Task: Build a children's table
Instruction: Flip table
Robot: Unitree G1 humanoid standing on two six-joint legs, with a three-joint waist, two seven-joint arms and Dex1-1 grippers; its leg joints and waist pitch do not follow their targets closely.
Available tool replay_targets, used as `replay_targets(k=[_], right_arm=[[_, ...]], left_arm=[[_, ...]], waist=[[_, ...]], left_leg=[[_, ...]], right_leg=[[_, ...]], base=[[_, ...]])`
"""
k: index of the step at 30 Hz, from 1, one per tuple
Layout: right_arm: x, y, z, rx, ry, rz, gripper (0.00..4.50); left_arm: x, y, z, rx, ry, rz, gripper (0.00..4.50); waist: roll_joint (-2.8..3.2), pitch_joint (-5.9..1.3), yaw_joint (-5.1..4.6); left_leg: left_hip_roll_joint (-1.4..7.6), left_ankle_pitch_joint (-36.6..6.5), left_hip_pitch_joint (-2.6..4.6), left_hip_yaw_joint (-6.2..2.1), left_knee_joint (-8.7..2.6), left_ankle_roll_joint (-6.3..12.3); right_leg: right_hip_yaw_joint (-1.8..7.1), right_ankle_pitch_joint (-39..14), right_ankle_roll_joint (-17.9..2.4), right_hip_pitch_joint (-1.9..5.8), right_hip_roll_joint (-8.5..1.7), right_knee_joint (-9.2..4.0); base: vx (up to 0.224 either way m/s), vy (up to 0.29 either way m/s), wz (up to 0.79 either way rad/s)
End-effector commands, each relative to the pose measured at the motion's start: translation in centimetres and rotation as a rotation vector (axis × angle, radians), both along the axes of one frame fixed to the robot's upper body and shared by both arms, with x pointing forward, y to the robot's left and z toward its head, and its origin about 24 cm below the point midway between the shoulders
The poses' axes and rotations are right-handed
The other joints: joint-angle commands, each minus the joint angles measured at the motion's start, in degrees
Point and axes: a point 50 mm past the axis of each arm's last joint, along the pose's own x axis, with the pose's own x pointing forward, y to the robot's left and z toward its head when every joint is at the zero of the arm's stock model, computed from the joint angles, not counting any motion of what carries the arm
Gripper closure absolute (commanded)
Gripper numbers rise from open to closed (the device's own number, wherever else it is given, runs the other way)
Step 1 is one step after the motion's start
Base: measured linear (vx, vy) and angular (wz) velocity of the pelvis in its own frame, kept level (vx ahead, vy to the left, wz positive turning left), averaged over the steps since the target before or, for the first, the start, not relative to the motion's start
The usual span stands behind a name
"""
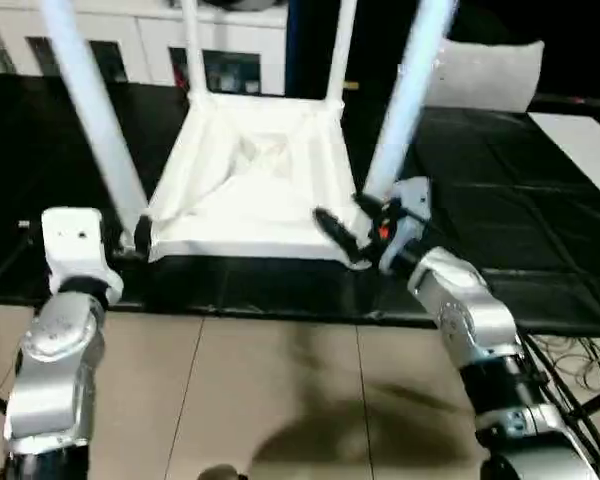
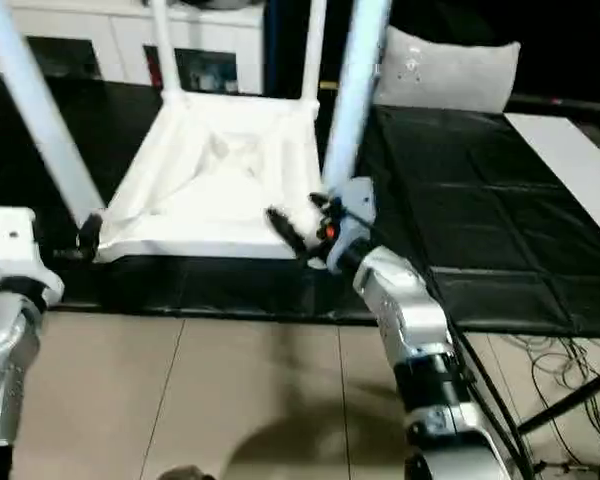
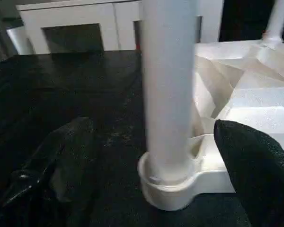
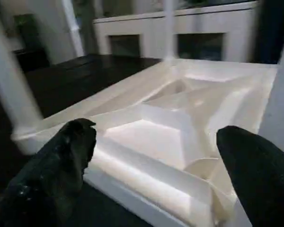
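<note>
A black, gridded mat [image 1: 500, 220] covers the low platform, edged by beige floor tiles [image 1: 280, 400] in front. On the mat lies the children's table [image 1: 250, 190], upside down, its white plastic underside showing raised ribs that run in from the corners to a sunken middle, with four smooth round legs standing up from the corner sockets. The near-left leg [image 3: 168, 94] sits in its round socket [image 3: 173, 189] directly between the left gripper [image 3: 151, 170]'s spread black fingers, one finger [image 3: 61, 165] on each side of it and neither touching. The right gripper [image 1: 348, 232] hangs at the tabletop's near-right corner, its textured fingers [image 4: 255, 170] wide apart over the ribbed rim, and the near-right leg [image 1: 405, 100] rises just beyond them. Past the table's far edge stands a white cabinet [image 1: 220, 50] with dark glass doors. Off to the right of the right gripper a pale cushion-like shape [image 1: 485, 72] rests at the back of the mat, a flat white board [image 1: 585, 145] lies on the mat's edge, and thin cables [image 1: 575, 360] trail over the floor.
</note>
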Motion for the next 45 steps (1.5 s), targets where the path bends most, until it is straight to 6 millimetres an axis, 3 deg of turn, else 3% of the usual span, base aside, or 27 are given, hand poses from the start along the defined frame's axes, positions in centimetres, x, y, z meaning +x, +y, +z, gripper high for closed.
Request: replay_targets(k=[1,5,6,9,10,12,13,15,17,21,25,32,35,39,40,45], right_arm=[[0.4,-1.6,0.1,-0.020,-0.005,-0.085,0.00],[0.5,-3.1,0.0,0.000,-0.006,-0.144,0.00],[0.7,-4.6,0.0,0.010,-0.024,-0.188,0.00],[0.9,-6.2,-0.1,-0.027,-0.040,-0.245,0.00],[0.9,-6.8,-0.2,-0.045,-0.042,-0.257,0.00],[0.9,-7.1,-0.2,-0.056,-0.043,-0.263,0.00],[0.8,-7.3,-0.2,-0.058,-0.041,-0.262,0.00],[0.7,-7.5,-0.2,-0.060,-0.041,-0.256,0.00],[0.6,-7.3,-0.2,-0.062,-0.048,-0.223,0.00],[0.1,-5.8,-0.3,-0.085,-0.049,-0.150,0.00],[-0.5,-4.8,-0.9,-0.099,-0.035,-0.081,0.00],[-1.3,-3.6,-1.1,-0.095,-0.038,-0.025,0.00],[-1.5,-2.9,-1.3,-0.105,-0.038,0.000,0.00],[-1.7,-2.4,-1.4,-0.097,-0.038,0.024,0.00],[-1.8,-2.3,-1.5,-0.096,-0.035,0.033,0.00],[-2.4,-2.0,-1.9,-0.115,-0.019,0.095,0.00]], left_arm=[[0.4,-0.5,-0.1,-0.011,0.020,-0.052,0.04],[0.8,-0.7,-0.2,-0.009,0.041,-0.121,0.04],[1.3,-1.0,-0.4,0.006,0.069,-0.183,0.04],[1.9,-1.2,-0.7,0.025,0.100,-0.242,0.04],[2.1,-1.4,-0.8,0.023,0.107,-0.271,0.04],[2.3,-1.5,-0.9,0.021,0.114,-0.292,0.04],[2.5,-1.7,-1.0,0.021,0.118,-0.308,0.04],[3.0,-2.1,-1.2,0.007,0.121,-0.348,0.04],[3.6,-2.6,-1.2,-0.010,0.114,-0.392,0.04],[4.3,-4.9,-0.9,-0.110,0.076,-0.555,0.04],[4.4,-5.7,-1.4,-0.099,0.098,-0.609,0.04],[6.3,-5.2,-2.1,-0.078,0.094,-0.417,0.50],[6.7,-5.9,-2.0,-0.109,0.078,-0.391,0.76],[6.9,-6.0,-2.1,-0.122,0.062,-0.367,1.12],[7.0,-6.0,-2.1,-0.128,0.056,-0.358,1.12],[7.1,-5.9,-2.2,-0.122,0.047,-0.347,1.57]], waist=[[0.84,-3.11,-0.17],[0.86,-3.24,0.23],[1.04,-3.27,0.38],[1.10,-3.24,0.73],[0.87,-3.27,0.79],[0.83,-3.32,0.89],[0.50,-3.33,0.87],[0.59,-3.42,0.88],[0.21,-3.35,0.72],[0.52,-3.30,0.46],[0.24,-3.29,0.07],[0.15,-3.20,0.09],[0.02,-3.42,-0.10],[-0.01,-3.86,0.00],[0.03,-3.72,0.05],[-0.02,-3.54,0.15]], left_leg=[[3.74,-12.6,1.27,-1.18,-4.78,-1.84],[3.62,-11.7,1.30,-0.99,-4.64,-1.44],[3.63,-11.8,1.33,-0.94,-4.62,-1.35],[3.62,-12.3,1.48,-0.83,-4.65,-1.84],[3.60,-11.8,1.38,-0.81,-4.64,-1.77],[3.63,-10.7,1.21,-0.84,-4.60,-1.40],[3.53,-10.4,1.24,-0.74,-4.52,-1.05],[3.52,-9.0,1.08,-0.72,-4.42,-0.40],[3.46,-8.8,1.07,-0.61,-4.39,0.33],[3.70,-9.3,1.08,-0.66,-4.50,0.27],[3.70,-8.8,0.98,-0.55,-4.45,1.18],[3.94,-10.3,1.14,-0.71,-4.68,0.82],[3.87,-7.8,0.80,-0.64,-4.46,1.33],[3.67,-3.8,0.61,-0.39,-3.79,3.24],[3.70,-4.0,0.60,-0.30,-3.79,3.90],[3.82,-6.1,0.78,-0.21,-3.91,3.69]], right_leg=[[3.77,-1.0,-10.1,1.07,-5.52,-4.11],[3.85,-0.1,-9.9,1.06,-5.63,-4.02],[3.85,-0.2,-9.8,0.99,-5.63,-4.09],[3.79,-0.9,-9.8,0.90,-5.53,-4.22],[3.82,-0.4,-9.9,1.07,-5.52,-4.07],[3.81,0.9,-10.1,1.21,-5.61,-3.95],[3.82,1.0,-10.0,1.24,-5.53,-4.07],[3.85,2.4,-10.2,1.35,-5.65,-3.83],[3.85,1.2,-10.5,1.38,-5.76,-4.02],[3.84,0.0,-11.3,1.37,-5.94,-4.06],[3.93,1.6,-11.4,1.45,-5.81,-4.01],[4.06,-1.1,-10.2,1.35,-5.89,-4.35],[4.10,2.5,-11.1,1.56,-5.91,-3.83],[4.21,8.9,-11.6,1.29,-5.62,-3.19],[4.19,9.5,-12.0,1.20,-5.69,-3.23],[4.28,6.6,-12.2,1.13,-5.75,-3.57]], base=[[0.000,0.000,0.00],[0.000,0.000,0.00],[0.000,0.000,0.00],[0.000,0.000,0.00],[0.000,0.000,0.00],[0.000,0.000,0.00],[0.000,0.000,0.00],[0.000,0.000,0.00],[0.000,0.000,0.00],[0.000,0.000,0.00],[0.000,0.000,0.00],[0.000,0.000,0.00],[0.000,0.000,0.00],[0.000,0.000,0.00],[0.000,0.000,0.00],[0.000,0.000,0.00]])
